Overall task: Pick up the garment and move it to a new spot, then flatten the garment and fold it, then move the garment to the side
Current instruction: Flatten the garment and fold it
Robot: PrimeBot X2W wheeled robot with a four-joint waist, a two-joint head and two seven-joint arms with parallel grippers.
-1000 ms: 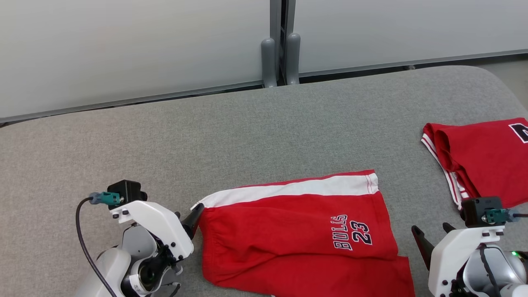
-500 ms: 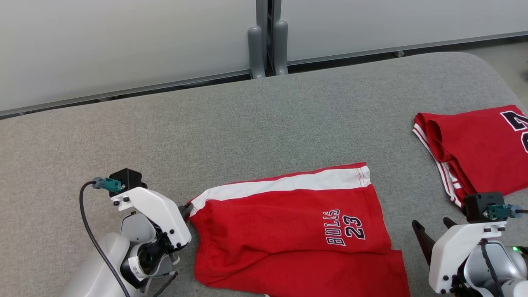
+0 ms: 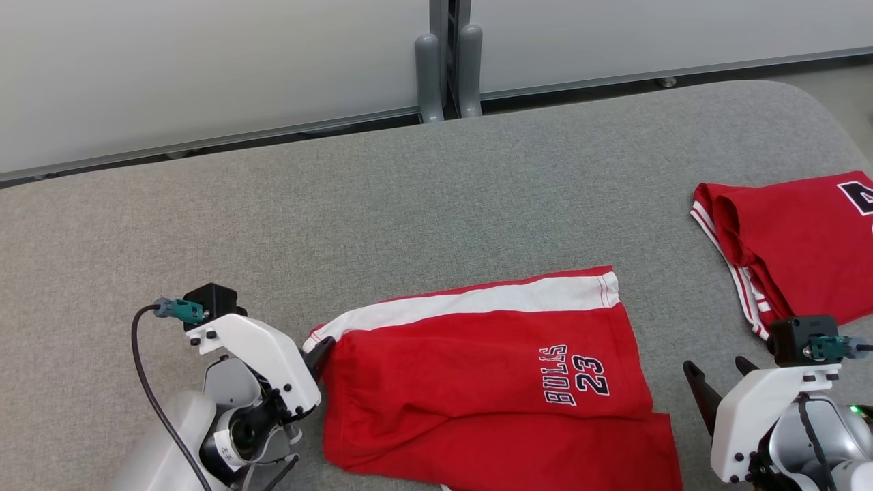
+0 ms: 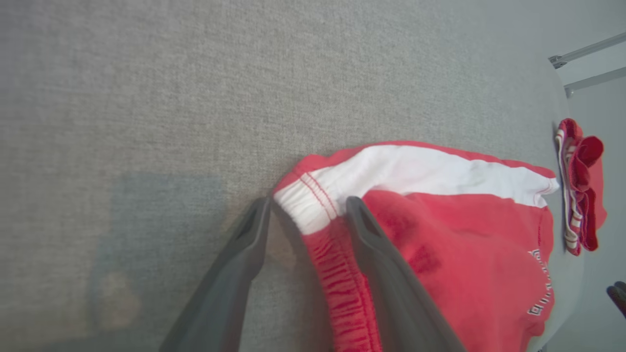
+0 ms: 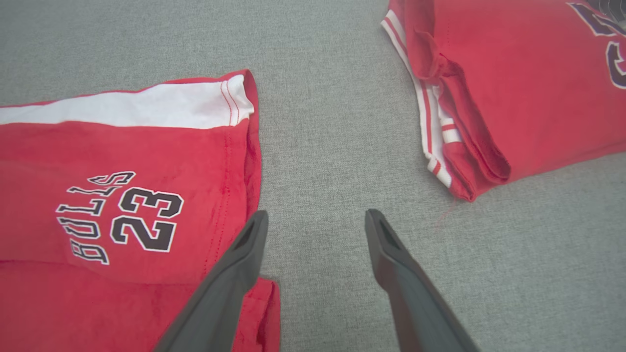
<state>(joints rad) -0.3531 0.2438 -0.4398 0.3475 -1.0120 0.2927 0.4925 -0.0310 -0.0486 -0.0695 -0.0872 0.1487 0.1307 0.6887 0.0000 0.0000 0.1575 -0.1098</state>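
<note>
The red shorts (image 3: 477, 368) with the print "BULLS 23" lie almost flat on the grey desk (image 3: 409, 204), at its near edge in the middle of the head view. The white stripe (image 3: 477, 303) runs along their far side, and one leg lies over the other.

At the end of the shorts on the robot's left is the waistband (image 4: 342, 293). The left gripper (image 4: 308, 210) has its jaws set apart around the corner of this waistband. One finger is on the bare desk just beside the cloth and the other lies over the red fabric. Nothing is pinched.

The right gripper (image 5: 317, 217) hangs with its jaws wide apart and empty over bare desk. It is between the hem of the shorts and a second garment, a folded red jersey (image 3: 798, 245), which rests apart on the robot's right.

I judge that the step in hand is the flattening and folding. The next move calls for the left jaws to close firmly on the waistband corner. The right gripper should go to the hem corner near it, so both ends can be lifted together.
</note>
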